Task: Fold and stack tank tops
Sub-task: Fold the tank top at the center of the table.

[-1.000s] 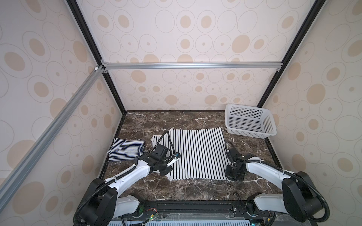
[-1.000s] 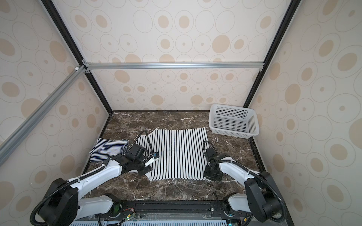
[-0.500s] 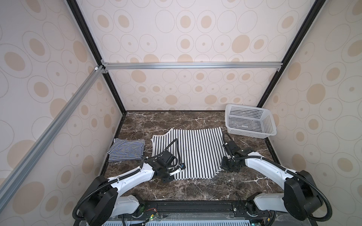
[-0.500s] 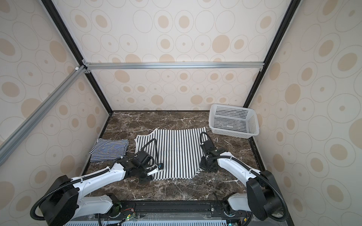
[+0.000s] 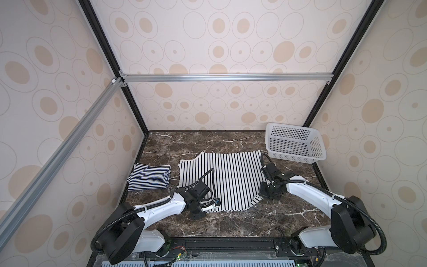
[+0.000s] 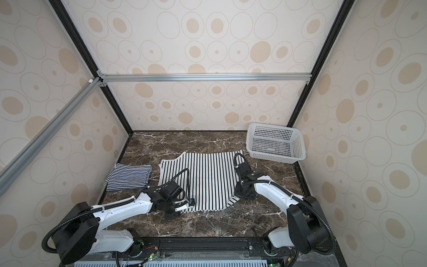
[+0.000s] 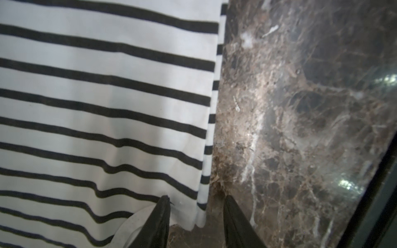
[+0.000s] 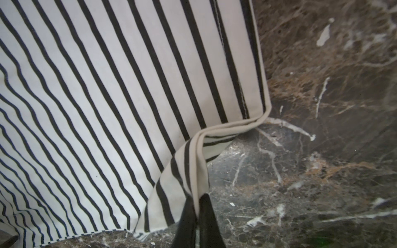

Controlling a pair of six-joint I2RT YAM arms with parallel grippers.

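Clamps right pincer [image 8: 197, 204] on wide-striped tank top [image 5: 231, 175], flat midway between side edges of the table [image 5: 208, 143]; straddles its front hem with left pincer [image 7: 196, 199], narrowly apart. Risks lopsided fold by missing a layer.

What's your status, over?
Left end effector open astride hem of wide-striped top. Right end effector shut on its edge. Narrow-striped top folded aside. Basket stands clear.

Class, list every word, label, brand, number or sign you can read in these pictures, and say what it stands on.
No readable text anywhere.
The wide-striped tank top and narrow-striped tank top bear only stripes.
The white basket and marble table bear no lettering.
Any marks on the left arm and right arm are too small to tell.
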